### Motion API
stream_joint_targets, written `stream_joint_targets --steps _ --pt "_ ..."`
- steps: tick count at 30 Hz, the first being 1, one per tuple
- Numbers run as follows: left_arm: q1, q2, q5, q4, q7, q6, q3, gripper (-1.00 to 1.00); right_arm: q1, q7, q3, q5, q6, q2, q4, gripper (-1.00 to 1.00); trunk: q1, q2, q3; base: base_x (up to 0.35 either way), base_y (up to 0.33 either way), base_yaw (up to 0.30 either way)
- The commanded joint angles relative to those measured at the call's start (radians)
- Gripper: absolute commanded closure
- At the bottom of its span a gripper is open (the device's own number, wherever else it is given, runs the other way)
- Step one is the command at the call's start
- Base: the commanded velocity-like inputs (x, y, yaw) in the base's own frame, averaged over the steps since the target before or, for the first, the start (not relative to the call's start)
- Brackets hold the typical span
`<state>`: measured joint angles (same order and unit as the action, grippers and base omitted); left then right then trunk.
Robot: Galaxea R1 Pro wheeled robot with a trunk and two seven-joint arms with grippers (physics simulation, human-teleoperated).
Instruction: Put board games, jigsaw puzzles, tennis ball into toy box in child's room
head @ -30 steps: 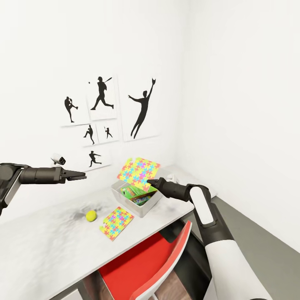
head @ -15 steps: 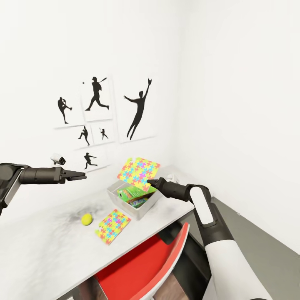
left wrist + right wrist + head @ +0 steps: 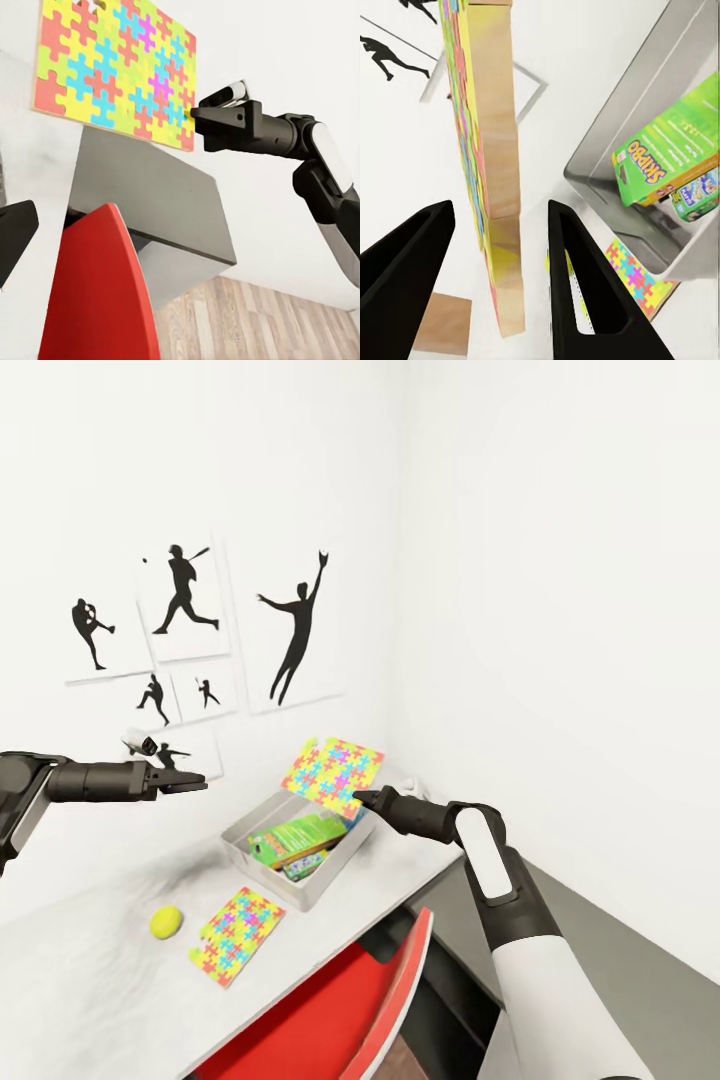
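Observation:
My right gripper [image 3: 362, 796] is shut on the edge of a multicoloured jigsaw puzzle [image 3: 333, 772], held tilted in the air over the far right end of the grey toy box [image 3: 262, 873]. In the right wrist view the puzzle's [image 3: 491, 150] wooden edge stands between the fingers of the gripper [image 3: 499, 206]. Green and blue board games [image 3: 298, 835] lie inside the box. A second puzzle [image 3: 236, 935] lies flat on the white table [image 3: 90, 980], with the tennis ball [image 3: 166, 922] just left of it. My left gripper [image 3: 200, 785] hovers open, high and left of the box, holding nothing.
A red chair [image 3: 330, 1010] is tucked under the table's front edge, below the box. Black silhouette posters [image 3: 290, 630] hang on the wall behind. A small white camera-like object [image 3: 140, 741] sits by the left gripper. The room's corner is just behind the box.
The whole view has swung, so the table, box, ball and posters slid left in the picture. Both grippers keep their places, and the right one still holds the puzzle.

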<state>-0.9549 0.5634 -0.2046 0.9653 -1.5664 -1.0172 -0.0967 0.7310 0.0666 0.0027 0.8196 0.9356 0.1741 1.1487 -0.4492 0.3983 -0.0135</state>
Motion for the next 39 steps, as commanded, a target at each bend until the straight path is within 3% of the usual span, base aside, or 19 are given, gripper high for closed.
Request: stream_joint_targets --steps 1,39 --pt "-0.001 0.001 -0.002 0.0 -0.004 -0.011 -0.003 -1.0 0.001 0.007 -0.001 -0.007 0.004 0.0 0.0 1.0 -0.001 0.002 -0.001 0.104 0.01 -0.008" --pt "-0.001 0.001 -0.001 0.0 -0.004 -0.011 -0.003 -1.0 0.001 0.005 0.006 -0.01 -0.015 0.0 0.0 1.0 -0.001 0.002 -0.001 0.03 0.024 -0.001"
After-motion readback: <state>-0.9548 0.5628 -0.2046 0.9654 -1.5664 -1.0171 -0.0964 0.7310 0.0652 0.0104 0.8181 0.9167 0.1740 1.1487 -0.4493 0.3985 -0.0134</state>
